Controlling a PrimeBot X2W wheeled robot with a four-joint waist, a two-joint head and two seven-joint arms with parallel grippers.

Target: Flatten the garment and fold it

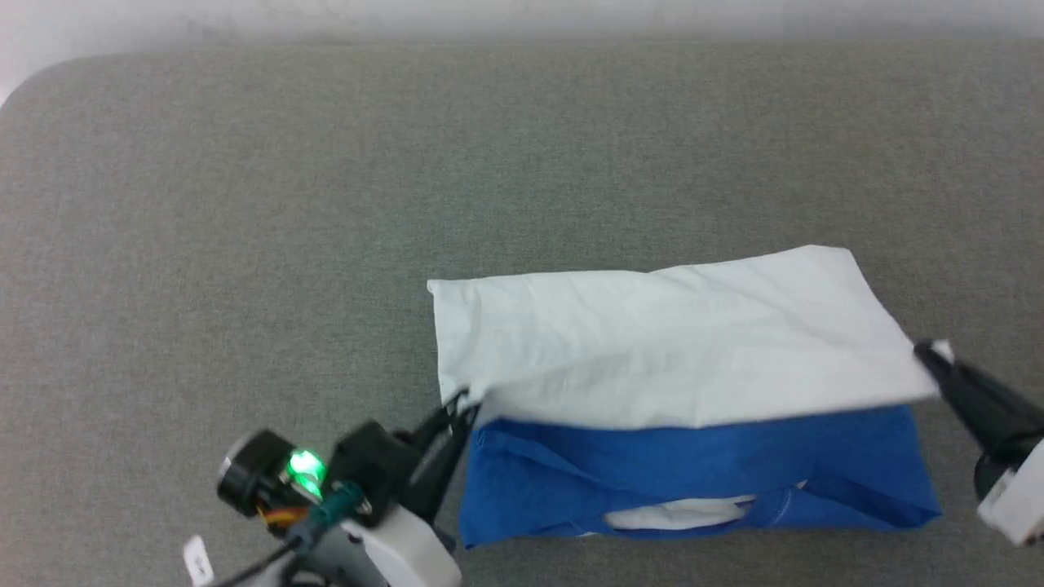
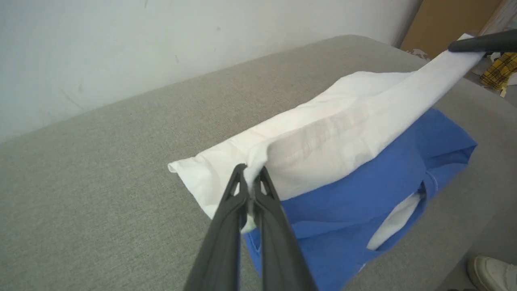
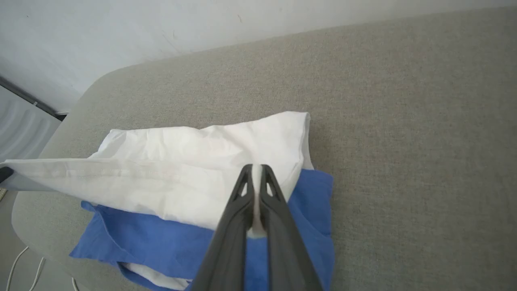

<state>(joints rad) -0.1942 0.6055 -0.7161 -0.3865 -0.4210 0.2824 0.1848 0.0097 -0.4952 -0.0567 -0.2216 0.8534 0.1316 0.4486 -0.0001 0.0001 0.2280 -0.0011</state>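
Two colours are showing on the shirt (image 1: 571,359): a white panel (image 1: 734,326) is lying on top at the far side, and the blue part (image 1: 693,465) is lying under it at the near side. The shirt is resting on the near right area of the grey surface (image 1: 245,204), folded into a wide rectangle. The near edge of the white panel is being held up from the blue cloth and is stretching in a straight line between both claws. In the blue part, close to its near edge, an opening (image 1: 681,514) is showing some white cloth inside.

The left claw (image 1: 459,410) is clamping the near left corner of the white panel. In the left wrist view its fingers (image 2: 226,226) are pressing together with a bit of white cloth between them. The right claw (image 1: 930,355) is clamping the near right corner of the same panel, and in the right wrist view its fingers (image 3: 278,226) are also pinching white cloth. A green light (image 1: 306,471) is glowing on the left wrist.

The grey surface is reaching far and left of the shirt, with a rounded corner at the far left, and a pale wall (image 1: 522,16) is standing behind it. In the left wrist view, beyond the right end of the surface, brown cardboard (image 2: 448,20) is showing, a yellow checked cloth (image 2: 503,68) is lying near it, and a pale shoe (image 2: 492,273) is showing on the floor.
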